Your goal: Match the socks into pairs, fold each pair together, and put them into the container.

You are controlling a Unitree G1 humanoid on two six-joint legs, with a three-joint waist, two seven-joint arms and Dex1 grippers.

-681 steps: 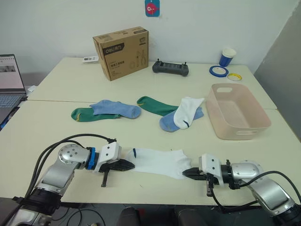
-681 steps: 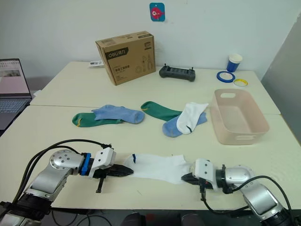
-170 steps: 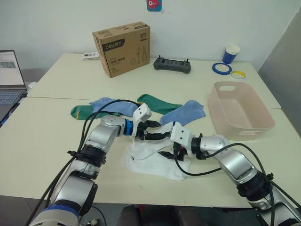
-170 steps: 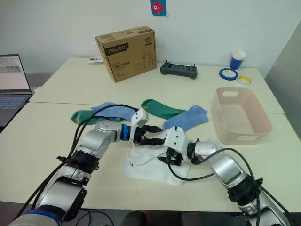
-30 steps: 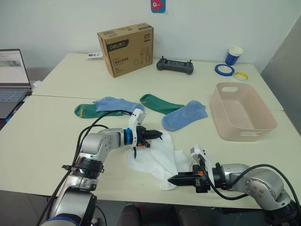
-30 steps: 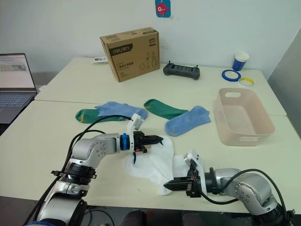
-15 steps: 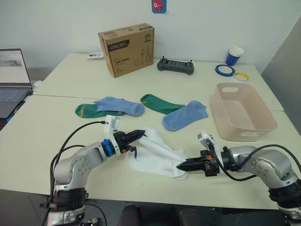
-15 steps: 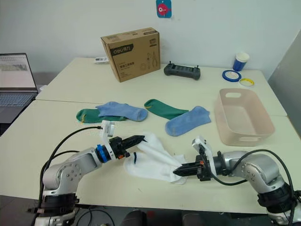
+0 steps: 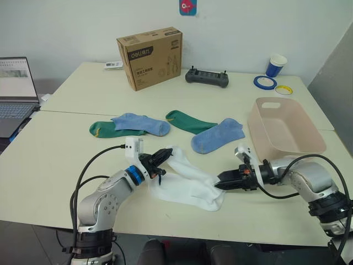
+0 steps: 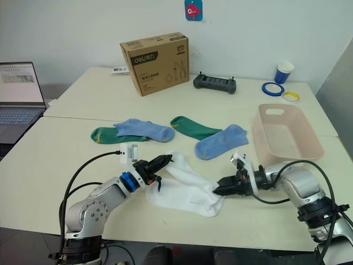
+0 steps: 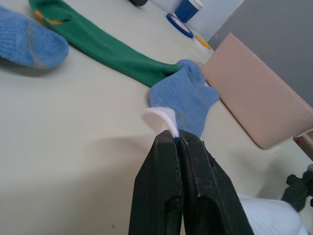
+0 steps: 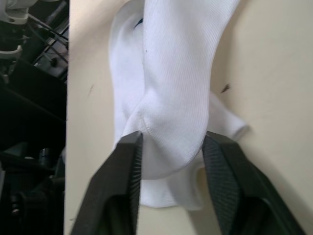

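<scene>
Low in the frame, left of centre, the left gripper [image 9: 161, 156] has its two black fingers pressed tight together on the upper edge of the white socks [image 9: 185, 182], a curl of white fabric poking out past the fingertips [image 11: 168, 142] in its wrist view. To the right, at about the same height, the right gripper [image 9: 219, 186] points leftward at the other end of the white socks; its wrist view shows the fingers [image 12: 122, 161] spread apart with the sock's rounded end lying between them, so nothing is clamped there. The white socks lie bunched and overlapping on the cream table [image 9: 49, 149], stretched diagonally between the two grippers.

Just above them, toward the middle of the frame, a light blue sock [image 9: 216, 136] lies partly over one dark green sock [image 9: 186, 121]. Farther left, another light blue sock [image 9: 140, 123] overlaps the second dark green sock [image 9: 109, 130], whose yellowish toe points left.

The pink container [image 9: 284, 132] sits at the right side of the frame, beside the right arm, well apart from the white socks.

Along the top of the frame stand a brown cardboard box [image 9: 149, 58], a black controller [image 9: 207, 78], a blue cup [image 9: 275, 65] and two tape rolls [image 9: 274, 85]. A laptop [image 9: 15, 94] sits at the left edge.
</scene>
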